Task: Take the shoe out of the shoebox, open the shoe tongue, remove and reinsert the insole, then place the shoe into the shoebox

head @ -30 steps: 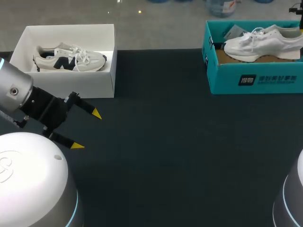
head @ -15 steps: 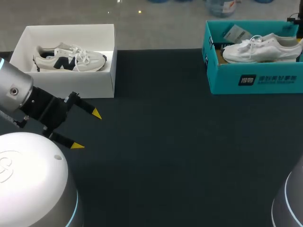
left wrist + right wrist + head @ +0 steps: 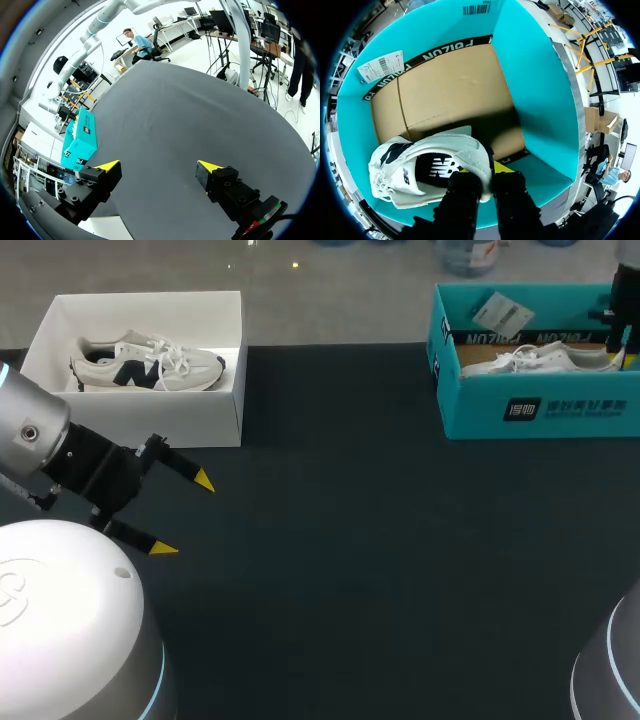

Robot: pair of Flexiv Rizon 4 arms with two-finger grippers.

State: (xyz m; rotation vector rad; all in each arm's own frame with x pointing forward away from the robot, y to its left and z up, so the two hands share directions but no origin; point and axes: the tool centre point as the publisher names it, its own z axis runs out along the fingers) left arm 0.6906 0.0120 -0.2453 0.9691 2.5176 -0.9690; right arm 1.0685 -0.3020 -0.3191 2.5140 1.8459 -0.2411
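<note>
A white shoe (image 3: 535, 360) lies low inside the teal shoebox (image 3: 540, 405) at the back right of the table. My right gripper (image 3: 622, 340) comes down at the box's right end. In the right wrist view that gripper (image 3: 487, 172) is shut on the shoe's (image 3: 427, 170) heel collar, with the sole near the cardboard floor of the shoebox (image 3: 540, 100). My left gripper (image 3: 183, 515) hangs open over the table's left side, with nothing in it. The left wrist view shows its yellow tips wide apart (image 3: 159, 166) above bare dark cloth.
A white box (image 3: 215, 410) at the back left holds a white and navy shoe (image 3: 145, 362). A paper tag (image 3: 497, 310) sticks up from the teal box's back wall. The dark table (image 3: 380, 560) stretches between the two boxes.
My right gripper has lowered the white shoe from above the teal box's rim down into the box. The left arm has stayed still.
</note>
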